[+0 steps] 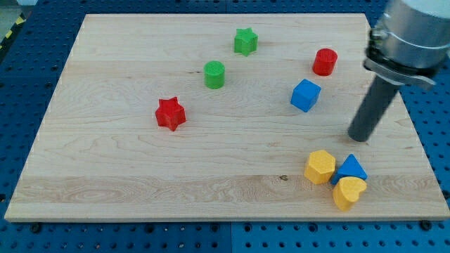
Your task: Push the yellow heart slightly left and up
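The yellow heart (349,192) lies near the board's bottom right corner. It touches a blue triangle (351,169) just above it and sits close to a yellow hexagon (320,166) on its upper left. My tip (359,138) rests on the board above this cluster, a short way above the blue triangle, not touching any block. The rod rises to the view's upper right into the grey arm.
A blue cube (305,95) and a red cylinder (325,62) lie to the upper left of my tip. A green star (245,41), a green cylinder (214,74) and a red star (170,114) lie further left. The wooden board (105,176) ends just right of and below the heart.
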{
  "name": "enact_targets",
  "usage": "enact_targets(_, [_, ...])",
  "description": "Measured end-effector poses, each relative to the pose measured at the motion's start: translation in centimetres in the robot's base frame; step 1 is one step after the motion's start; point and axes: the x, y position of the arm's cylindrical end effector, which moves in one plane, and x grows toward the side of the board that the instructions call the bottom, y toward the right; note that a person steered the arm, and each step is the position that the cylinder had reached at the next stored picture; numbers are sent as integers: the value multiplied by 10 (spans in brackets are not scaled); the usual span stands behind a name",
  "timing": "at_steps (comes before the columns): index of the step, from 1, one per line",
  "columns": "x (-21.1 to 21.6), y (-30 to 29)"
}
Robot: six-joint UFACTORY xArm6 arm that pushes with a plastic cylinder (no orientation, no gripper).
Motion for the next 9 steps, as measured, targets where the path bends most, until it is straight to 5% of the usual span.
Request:
enact_targets(3, [84, 73])
enact_targets(6, [111, -57])
enact_targets(9, [76, -98])
